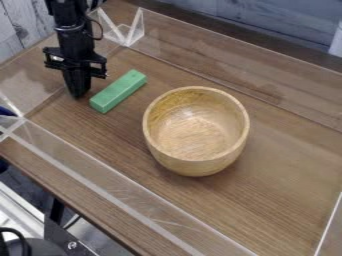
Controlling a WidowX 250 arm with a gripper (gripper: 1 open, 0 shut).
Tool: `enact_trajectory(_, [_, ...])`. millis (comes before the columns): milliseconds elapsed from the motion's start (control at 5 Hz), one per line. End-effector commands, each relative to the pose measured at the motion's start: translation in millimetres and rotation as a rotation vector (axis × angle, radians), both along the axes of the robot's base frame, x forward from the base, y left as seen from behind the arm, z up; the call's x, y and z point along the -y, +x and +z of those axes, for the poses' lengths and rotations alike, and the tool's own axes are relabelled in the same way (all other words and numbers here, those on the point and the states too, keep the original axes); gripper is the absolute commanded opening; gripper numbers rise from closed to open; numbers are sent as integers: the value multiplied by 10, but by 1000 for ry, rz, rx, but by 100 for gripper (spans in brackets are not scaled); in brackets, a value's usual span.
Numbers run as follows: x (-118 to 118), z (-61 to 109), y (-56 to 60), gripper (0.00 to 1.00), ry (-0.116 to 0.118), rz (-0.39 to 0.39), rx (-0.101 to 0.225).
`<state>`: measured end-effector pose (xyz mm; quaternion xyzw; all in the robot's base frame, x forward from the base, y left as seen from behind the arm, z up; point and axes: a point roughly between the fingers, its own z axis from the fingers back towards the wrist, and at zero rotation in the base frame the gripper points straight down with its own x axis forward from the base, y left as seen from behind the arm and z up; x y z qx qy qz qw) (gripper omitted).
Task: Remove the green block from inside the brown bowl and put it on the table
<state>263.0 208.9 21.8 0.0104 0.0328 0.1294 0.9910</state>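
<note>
The green block (pixel 118 90) lies flat on the table (pixel 267 110), to the left of the brown bowl (pixel 197 129) and apart from it. The bowl stands upright and holds nothing. My gripper (pixel 80 90) hangs pointing straight down just left of the block, its tip low over the tabletop. Its black fingers are pressed together with nothing between them. They stand beside the block's left side, and I cannot tell if they touch it.
Clear acrylic walls (pixel 67 165) run along the table's edges, one close behind and left of the gripper. A clear bracket (pixel 130 30) sits at the back wall.
</note>
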Motion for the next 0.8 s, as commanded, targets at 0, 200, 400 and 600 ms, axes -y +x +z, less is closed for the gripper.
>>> enact_trajectory(0, [-20, 60, 38, 0, 24, -11, 12])
enact_trajectory(200, [-12, 38, 32, 0, 24, -13, 3])
enact_trajectory(400, [-7, 22, 25, 0, 25, -14, -6])
enact_trajectory(600, [-1, 11, 18, 0, 24, -16, -16])
